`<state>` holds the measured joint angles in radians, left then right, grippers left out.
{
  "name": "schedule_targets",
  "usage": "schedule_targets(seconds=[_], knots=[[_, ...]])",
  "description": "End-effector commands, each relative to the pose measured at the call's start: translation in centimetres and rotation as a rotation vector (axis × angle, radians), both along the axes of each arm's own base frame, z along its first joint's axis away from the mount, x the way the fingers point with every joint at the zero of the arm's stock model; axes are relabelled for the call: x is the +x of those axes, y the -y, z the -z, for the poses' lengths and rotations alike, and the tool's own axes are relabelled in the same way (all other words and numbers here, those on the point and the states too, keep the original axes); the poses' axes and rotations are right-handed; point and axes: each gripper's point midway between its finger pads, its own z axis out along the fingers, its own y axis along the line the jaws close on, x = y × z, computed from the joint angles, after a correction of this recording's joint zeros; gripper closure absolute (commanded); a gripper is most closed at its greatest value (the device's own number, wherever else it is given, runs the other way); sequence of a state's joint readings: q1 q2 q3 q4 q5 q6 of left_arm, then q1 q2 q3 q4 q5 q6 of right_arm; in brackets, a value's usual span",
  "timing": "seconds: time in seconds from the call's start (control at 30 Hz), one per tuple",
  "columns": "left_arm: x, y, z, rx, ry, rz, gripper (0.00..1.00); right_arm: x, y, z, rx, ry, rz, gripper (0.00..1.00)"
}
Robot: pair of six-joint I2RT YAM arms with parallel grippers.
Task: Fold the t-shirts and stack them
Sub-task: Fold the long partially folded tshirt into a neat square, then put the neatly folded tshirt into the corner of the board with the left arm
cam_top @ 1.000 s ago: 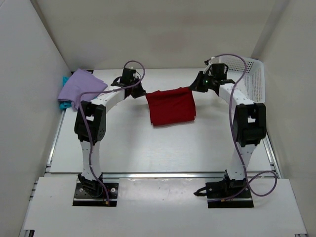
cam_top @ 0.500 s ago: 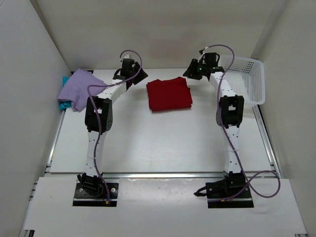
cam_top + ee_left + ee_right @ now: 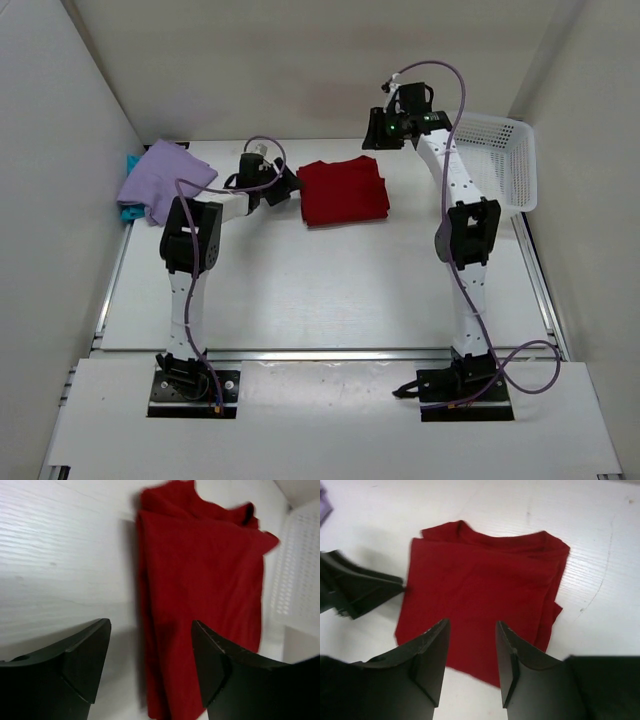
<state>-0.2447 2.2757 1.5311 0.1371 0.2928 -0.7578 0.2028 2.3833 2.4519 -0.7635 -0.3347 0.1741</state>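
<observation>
The deep red t-shirt [image 3: 343, 190] lies folded flat at the back middle of the table, also seen in the left wrist view [image 3: 200, 580] and the right wrist view [image 3: 480, 590]. My left gripper [image 3: 284, 186] sits low just left of its edge, open with nothing between the fingers [image 3: 150, 655]. My right gripper [image 3: 378, 135] hangs above the shirt's far right side, open and empty [image 3: 472, 650]. A pale lavender t-shirt [image 3: 165, 180] lies crumpled at the far left on top of a teal t-shirt [image 3: 130, 210], of which only an edge shows.
A white lattice basket [image 3: 500, 160] stands at the back right beside the right arm. White walls close in the table on the left, back and right. The left gripper's fingers [image 3: 355, 592] show at the left of the right wrist view.
Both grippers opened and let go of the red shirt, which now lies flat in a smaller fold. The left gripper dropped beside it; the right gripper rose and moved back.
</observation>
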Motion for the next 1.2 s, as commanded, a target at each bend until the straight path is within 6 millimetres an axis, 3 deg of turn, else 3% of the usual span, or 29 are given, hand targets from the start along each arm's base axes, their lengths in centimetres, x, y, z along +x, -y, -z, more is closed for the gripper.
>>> schedule_targets(seconds=[0.0,0.07,0.17,0.2,0.23,0.27,0.3,0.33,0.37,0.4,0.43,0.47,0.5,0.53,0.57,0.6,0.67,0.7,0.73,0.77,0.8,0.83,0.93,1.0,1.03,1.1,1.13,1.17], knots=[[-2.8,3.0,-1.5,-0.107,0.02,0.146,0.22,-3.0,0.5,-7.8,-0.09,0.131,-0.012,0.6],[-3.2,4.5,-0.8,-0.141,-0.002,0.189,0.21,-3.8,0.1,-8.2,-0.1,0.132,-0.015,0.55],[-3.2,6.0,1.1,-0.087,-0.04,0.218,0.29,-5.5,-0.3,-8.0,-0.088,0.11,-0.025,0.53],[-3.4,6.7,1.7,-0.07,-0.056,0.228,0.33,-5.9,-0.5,-9.8,-0.063,0.154,-0.021,0.53],[-3.5,7.2,2.5,-0.068,-0.071,0.235,0.39,-6.6,-0.6,-10.3,-0.052,0.169,-0.024,0.53],[-3.5,7.7,2.5,-0.081,-0.068,0.247,0.47,-7.5,-0.9,-8.5,-0.043,0.125,-0.031,0.53],[-3.3,8.2,2.6,-0.098,-0.069,0.238,0.52,-8.0,-0.9,-11.6,-0.002,0.204,-0.02,0.52],[-3.1,8.5,2.2,-0.109,-0.056,0.239,0.62,-9.5,-0.6,-10.9,0.009,0.187,-0.016,0.51],[-2.7,8.7,1.9,-0.124,-0.051,0.232,0.68,-10.0,-0.7,-11.9,0.057,0.24,-0.012,0.51],[-2.8,9.1,2.1,-0.116,-0.055,0.23,0.76,-11.1,-0.5,-9.7,0.072,0.189,-0.013,0.51],[-2.3,9.4,1.1,-0.109,-0.035,0.226,0.8,-12.0,-0.7,-12.3,0.114,0.27,-0.021,0.51],[-1.2,9.2,0.3,-0.103,-0.011,0.207,0.88,-13.7,-0.6,-11.2,0.144,0.246,-0.028,0.5],[-1.3,9.7,0.1,-0.089,-0.014,0.216,0.96,-14.4,-0.7,-9.2,0.18,0.219,-0.023,0.5],[-0.9,10.1,-0.6,-0.089,-0.005,0.221,0.99,-15.4,-1.1,-11.3,0.236,0.28,-0.041,0.5],[-0.3,10.7,-2.1,-0.101,0.017,0.23,1.0,-16.4,-1.0,-10.3,0.258,0.286,-0.048,0.5],[0.0,10.8,-2.6,-0.104,0.027,0.24,1.0,-17.7,-1.2,-7.9,0.278,0.233,-0.054,0.49],[1.2,11.1,-5.3,-0.094,0.053,0.248,1.0,-19.6,-0.8,-7.3,0.301,0.239,-0.049,0.49],[2.0,11.0,-7.5,-0.094,0.099,0.25,1.0,-20.5,-0.4,-5.9,0.295,0.223,-0.042,0.49],[2.5,9.9,-7.9,-0.079,0.095,0.241,1.0,-21.3,0.3,-4.3,0.286,0.196,-0.02,0.5],[3.3,8.6,-9.6,-0.069,0.122,0.226,1.0,-22.1,0.7,-4.5,0.312,0.194,-0.027,0.5],[4.2,7.4,-11.8,-0.064,0.163,0.202,1.0,-23.4,1.0,-3.6,0.327,0.174,-0.037,0.5],[4.6,6.2,-12.8,-0.046,0.179,0.184,1.0,-24.1,1.4,-2.8,0.353,0.16,-0.029,0.5],[6.5,0.5,-19.1,0.0,0.289,0.09,1.0,-25.8,2.5,-1.6,0.353,0.171,0.0,0.49],[7.4,-5.0,-20.6,0.038,0.301,-0.001,1.0,-26.4,2.9,-0.4,0.369,0.136,0.0,0.5],[7.3,-6.7,-21.8,0.05,0.315,-0.04,1.0,-26.5,2.7,-0.3,0.374,0.135,-0.007,0.5],[7.4,-13.3,-22.8,0.077,0.334,-0.157,1.0,-27.2,1.6,0.1,0.398,0.102,-0.036,0.5],[6.8,-14.9,-23.0,0.095,0.342,-0.199,1.0,-27.5,1.2,0.7,0.398,0.09,-0.05,0.49],[6.3,-20.2,-22.3,0.129,0.321,-0.303,1.0,-28.1,0.4,1.3,0.391,0.074,-0.078,0.5]])
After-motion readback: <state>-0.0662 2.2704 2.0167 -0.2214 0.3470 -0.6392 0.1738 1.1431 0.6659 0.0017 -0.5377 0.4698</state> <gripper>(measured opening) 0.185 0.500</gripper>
